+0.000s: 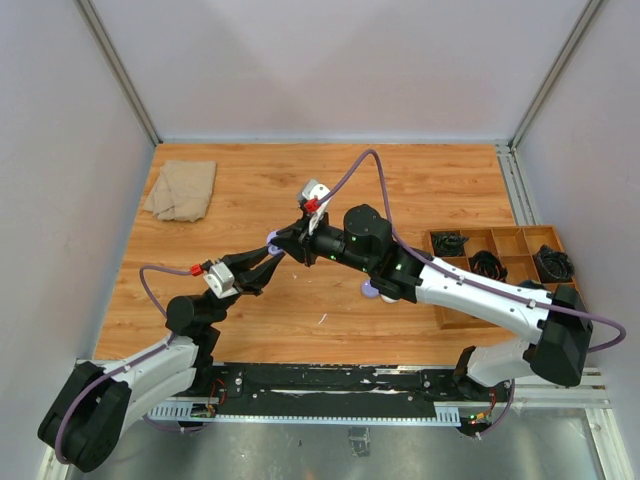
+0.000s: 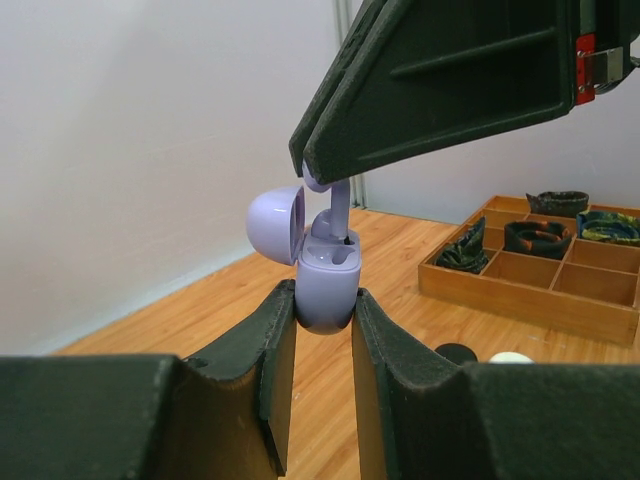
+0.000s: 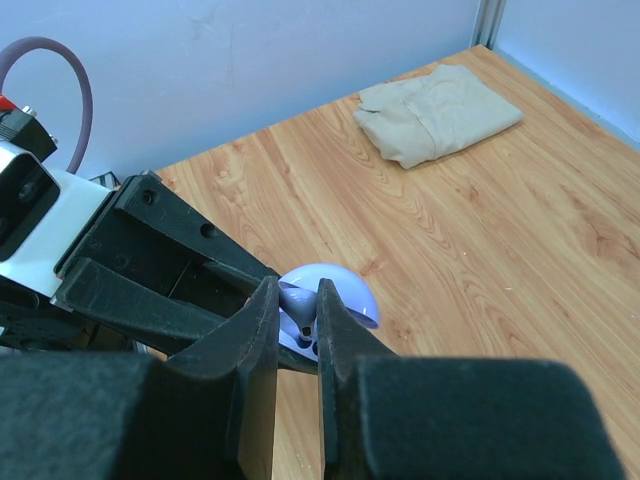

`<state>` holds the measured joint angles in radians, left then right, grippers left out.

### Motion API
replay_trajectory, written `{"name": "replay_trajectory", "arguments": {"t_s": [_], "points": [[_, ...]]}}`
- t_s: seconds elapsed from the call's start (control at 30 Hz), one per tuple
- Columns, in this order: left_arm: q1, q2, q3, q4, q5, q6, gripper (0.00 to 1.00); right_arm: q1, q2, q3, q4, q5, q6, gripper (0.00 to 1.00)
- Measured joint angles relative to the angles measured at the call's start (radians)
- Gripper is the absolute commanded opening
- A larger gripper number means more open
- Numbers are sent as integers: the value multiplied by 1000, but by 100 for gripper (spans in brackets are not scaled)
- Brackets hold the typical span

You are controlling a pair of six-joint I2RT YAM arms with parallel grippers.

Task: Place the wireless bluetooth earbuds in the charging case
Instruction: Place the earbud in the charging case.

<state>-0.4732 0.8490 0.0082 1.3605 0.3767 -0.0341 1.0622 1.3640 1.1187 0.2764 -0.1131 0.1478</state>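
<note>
A pale purple charging case (image 2: 327,290) is held up above the table with its lid (image 2: 275,225) swung open to the left, and my left gripper (image 2: 327,300) is shut on its lower body. My right gripper (image 3: 298,300) is shut on a pale purple earbud (image 3: 300,318). It holds that earbud (image 2: 338,200) from above, with the stem reaching down into the open case. The case's lid (image 3: 340,290) shows just behind the right fingers. In the top view both grippers meet mid-table, left gripper (image 1: 262,262) against right gripper (image 1: 287,243), with the case (image 1: 272,240) between them.
A wooden compartment tray (image 1: 437,262) with dark coiled items sits at the right; it also shows as the tray (image 2: 520,298). A folded beige cloth (image 1: 181,190) lies at the far left. A black round case (image 2: 455,352) and a white one (image 2: 510,357) lie on the table.
</note>
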Motion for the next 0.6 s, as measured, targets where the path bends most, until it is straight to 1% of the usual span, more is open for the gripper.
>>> {"name": "replay_trajectory", "arguments": {"t_s": [0.4, 0.53, 0.6], "points": [[0, 1, 0, -1, -2, -15, 0, 3, 11, -10, 2, 0, 0, 6], [0, 2, 0, -2, 0, -19, 0, 5, 11, -27, 3, 0, -3, 8], [0, 3, 0, -4, 0, -22, 0, 8, 11, -30, 3, 1, -11, 11]]}}
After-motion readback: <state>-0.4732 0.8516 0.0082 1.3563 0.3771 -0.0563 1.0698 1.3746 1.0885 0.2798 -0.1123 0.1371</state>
